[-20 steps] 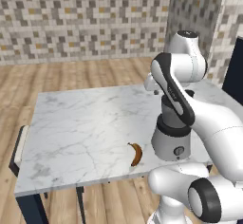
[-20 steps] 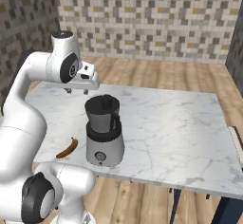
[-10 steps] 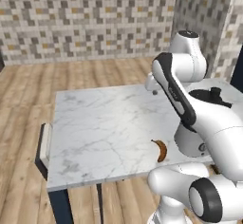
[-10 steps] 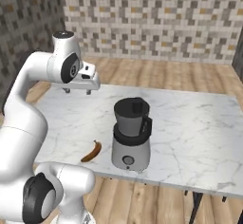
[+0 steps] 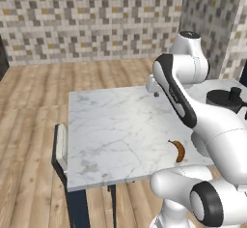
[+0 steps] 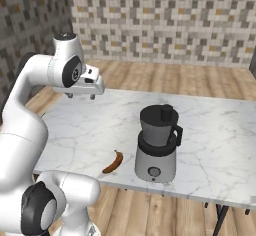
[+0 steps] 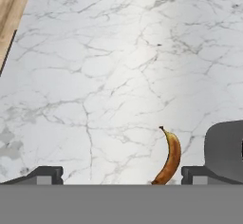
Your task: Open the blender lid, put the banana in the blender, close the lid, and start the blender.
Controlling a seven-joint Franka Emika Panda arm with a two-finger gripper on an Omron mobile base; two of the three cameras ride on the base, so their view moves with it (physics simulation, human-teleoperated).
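The blender (image 6: 157,147) stands near the front edge of the marble table (image 6: 100,125), grey base below, dark jar above. On the jar sits the blender lid (image 6: 161,115), flat and black, knob up; it also peeks out behind my arm (image 5: 230,98). The banana (image 6: 113,162) lies flat on the marble just left of the blender base (image 7: 227,148), apart from it (image 5: 179,150) (image 7: 170,157). My gripper (image 6: 81,96) hangs open and empty above the table's near part, almost over the banana.
The table's front edge (image 5: 125,179) runs close to my base. A pale chair-like piece with dark legs (image 5: 60,147) stands against the table's left end. Wooden floor (image 5: 29,125) surrounds the table, with a tiled wall (image 6: 165,20) behind.
The base has driven, so table, blender and banana sit further right in both base views. The jaws have spread wider. The banana and blender have not moved on the table.
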